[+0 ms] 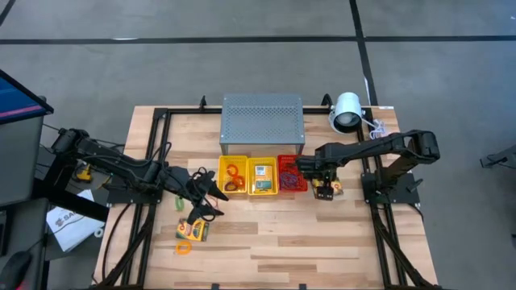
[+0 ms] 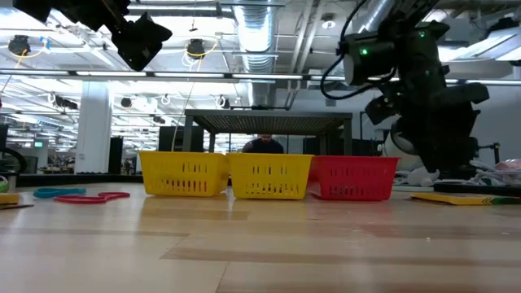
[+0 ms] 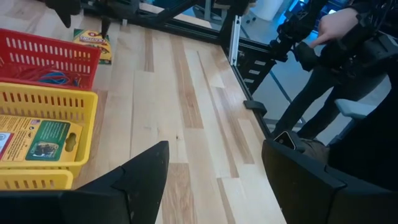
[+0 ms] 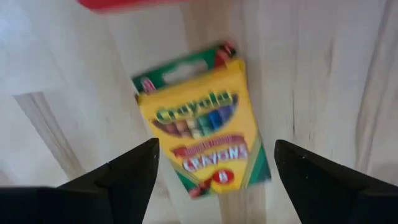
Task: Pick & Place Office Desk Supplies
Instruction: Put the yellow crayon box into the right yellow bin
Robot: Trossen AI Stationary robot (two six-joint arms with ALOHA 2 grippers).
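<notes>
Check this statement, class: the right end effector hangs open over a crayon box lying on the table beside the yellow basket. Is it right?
One detail is wrong. The crayon box under the open right end effector lies on the bare table beside the red basket, not a yellow one. The high view shows this; the right wrist view shows the red edge beside the box.

On the wooden tabletop (image 1: pixel 266 234), 3 mesh baskets sat in a row just in front of the grey perforated box (image 1: pixel 262 121): 2 yellow (image 1: pixel 234 176) (image 1: pixel 263 176), then 1 red (image 1: pixel 292 174). The right pincer (image 1: pixel 324 192) hung beside the red basket, over a card box (image 1: pixel 334 188). The left pincer (image 1: pixel 205 193) hovered open on the row's other side, near another card box (image 1: pixel 193 230).
</notes>
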